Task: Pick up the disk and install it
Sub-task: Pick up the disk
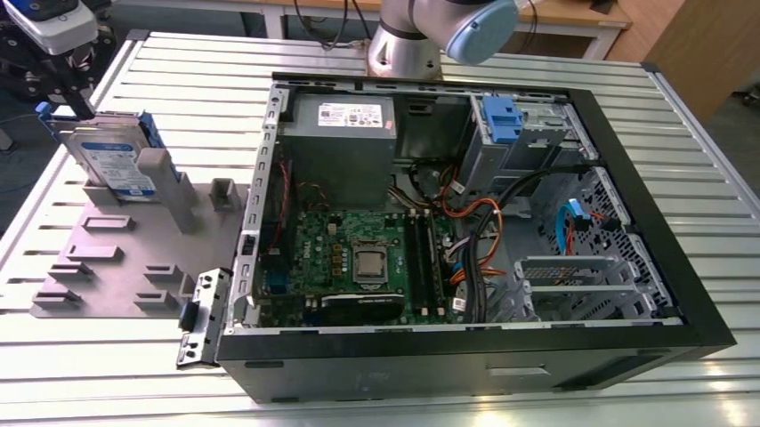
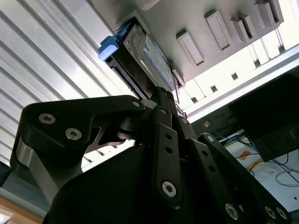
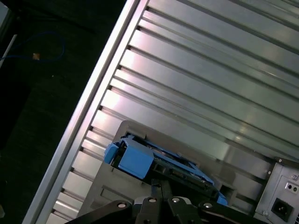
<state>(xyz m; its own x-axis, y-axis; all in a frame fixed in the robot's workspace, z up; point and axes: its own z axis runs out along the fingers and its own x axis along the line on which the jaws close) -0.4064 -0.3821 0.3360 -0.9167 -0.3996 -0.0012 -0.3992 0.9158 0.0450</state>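
The disk [image 1: 113,165] is a silver drive with a white-and-blue label and blue side rails. It stands on edge in a slot of the grey holder plate [image 1: 113,267], at the exterior view's left. My gripper [image 1: 74,105] hangs right at the disk's upper edge. In the second wrist view the gripper [image 2: 162,93] reaches the edge of the disk [image 2: 149,58]. The first wrist view has the gripper [image 3: 160,186] against the blue-railed end of the disk [image 3: 140,158]. The open computer case [image 1: 665,258] lies on its side to the right of the plate.
Inside the case are a grey power-supply box [image 1: 344,133], a green motherboard [image 1: 356,258], cable bundles [image 1: 475,231] and a blue latch on a metal cage [image 1: 499,120]. Grey posts [image 1: 226,191] rise from the holder plate. All rests on a ribbed aluminium table [image 1: 190,62].
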